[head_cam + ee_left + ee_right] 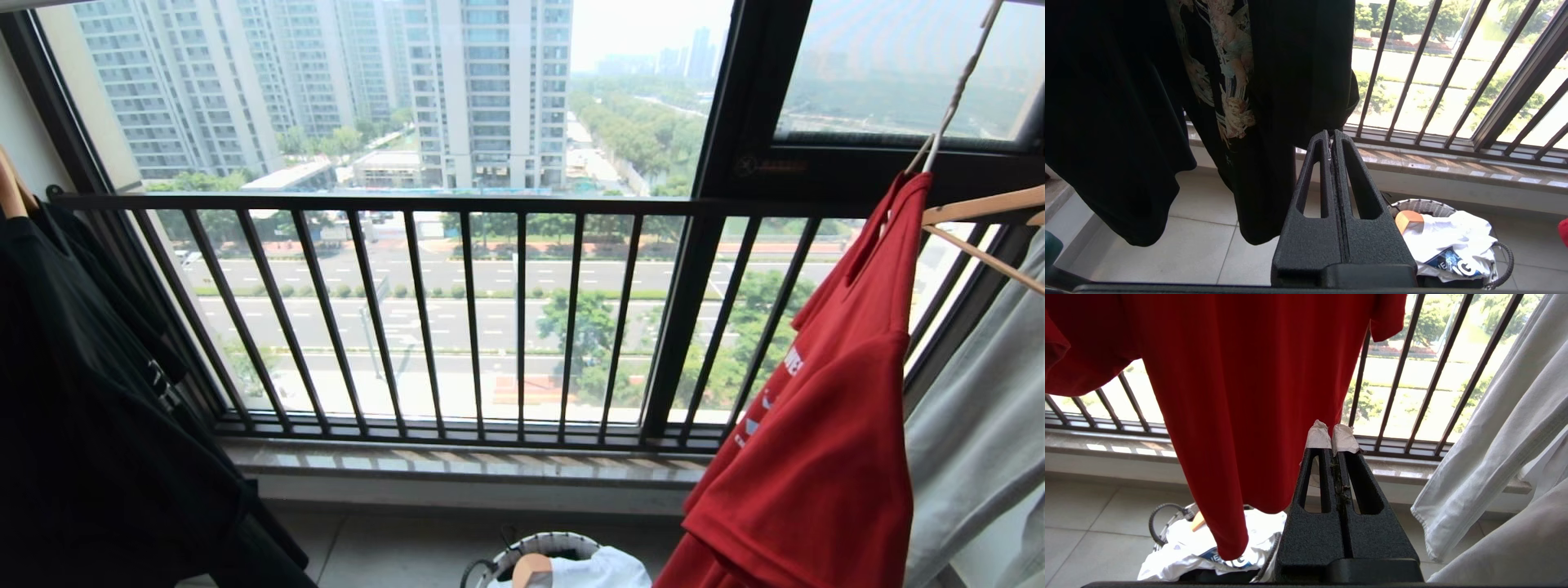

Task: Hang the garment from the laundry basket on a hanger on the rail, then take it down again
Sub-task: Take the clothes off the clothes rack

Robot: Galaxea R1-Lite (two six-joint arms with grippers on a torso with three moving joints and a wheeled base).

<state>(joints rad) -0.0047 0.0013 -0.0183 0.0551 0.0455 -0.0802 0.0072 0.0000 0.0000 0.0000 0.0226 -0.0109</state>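
The red garment (824, 457) hangs at the right from the thin whitish wire hanger, of which only the twisted neck (954, 102) shows. The rail is out of view above. The laundry basket (539, 543) stands on the floor below the window, left of the garment's hem, with a white cloth in it. Neither arm appears in the head view. My left gripper (1331, 132) is shut and empty, low beside the black T-shirt, with the basket (1421, 204) beyond it. My right gripper (1331, 433) is shut and empty, close in front of the red garment (1241, 396).
A black T-shirt (90, 408) hangs at the left. A pale grey-green garment (980, 441) on a wooden hanger (980, 208) hangs right of the red one. A dark railing (457, 204) with vertical bars guards the window. A white cloth (604, 567) and a wooden hanger end lie in the basket.
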